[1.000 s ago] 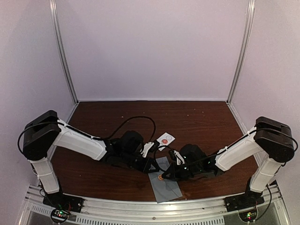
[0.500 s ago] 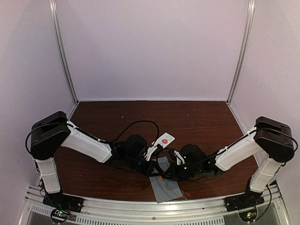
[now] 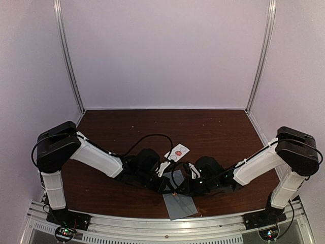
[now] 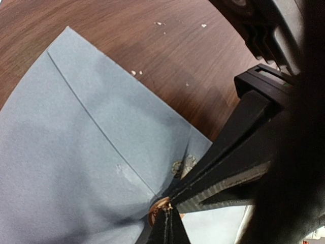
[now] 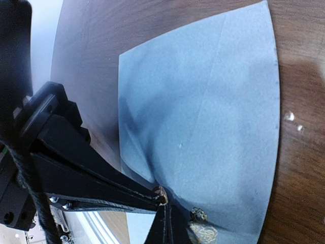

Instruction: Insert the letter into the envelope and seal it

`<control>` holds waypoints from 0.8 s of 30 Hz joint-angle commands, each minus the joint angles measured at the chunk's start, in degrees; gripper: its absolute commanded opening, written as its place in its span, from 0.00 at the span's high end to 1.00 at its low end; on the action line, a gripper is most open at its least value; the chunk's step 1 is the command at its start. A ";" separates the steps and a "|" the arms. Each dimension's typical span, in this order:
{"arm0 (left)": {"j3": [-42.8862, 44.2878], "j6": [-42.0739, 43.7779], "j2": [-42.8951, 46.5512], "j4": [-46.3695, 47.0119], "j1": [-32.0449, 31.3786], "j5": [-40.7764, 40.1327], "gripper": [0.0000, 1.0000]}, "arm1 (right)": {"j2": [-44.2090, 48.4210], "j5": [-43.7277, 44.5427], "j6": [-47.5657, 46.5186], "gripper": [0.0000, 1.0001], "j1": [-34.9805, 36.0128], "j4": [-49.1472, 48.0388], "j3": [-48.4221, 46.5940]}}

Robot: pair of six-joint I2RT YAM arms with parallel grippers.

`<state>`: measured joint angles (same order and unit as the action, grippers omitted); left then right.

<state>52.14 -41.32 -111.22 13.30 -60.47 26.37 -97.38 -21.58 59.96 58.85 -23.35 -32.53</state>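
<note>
The grey-blue envelope [image 3: 180, 204] lies flat near the tabletop [image 3: 218, 127] front edge, where the left claw [image 5: 155, 196] and right claw [image 4: 177, 197], both pinched narrow, meet tip to tip at a small orange sticker [image 4: 158, 209].

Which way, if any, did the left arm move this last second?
Yes. The left arm dropped slightly toward the near edge.
</note>
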 commanded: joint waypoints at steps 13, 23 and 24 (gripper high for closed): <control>-1.28 2.12 -3.53 -3.94 -0.88 -1.19 1.00 | 4.62 5.14 -2.29 0.81 0.56 12.30 -0.09; -0.29 2.22 -4.11 -3.92 -1.29 -0.91 1.00 | 6.97 6.58 -3.38 0.79 0.55 14.42 -0.56; -0.21 2.25 -4.16 -3.95 -1.35 -0.94 1.00 | 7.20 6.63 -3.41 0.80 0.56 14.54 -0.57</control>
<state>52.31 -40.34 -112.22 15.03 -60.99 26.89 -91.22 -17.82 57.93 59.24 -13.28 -32.69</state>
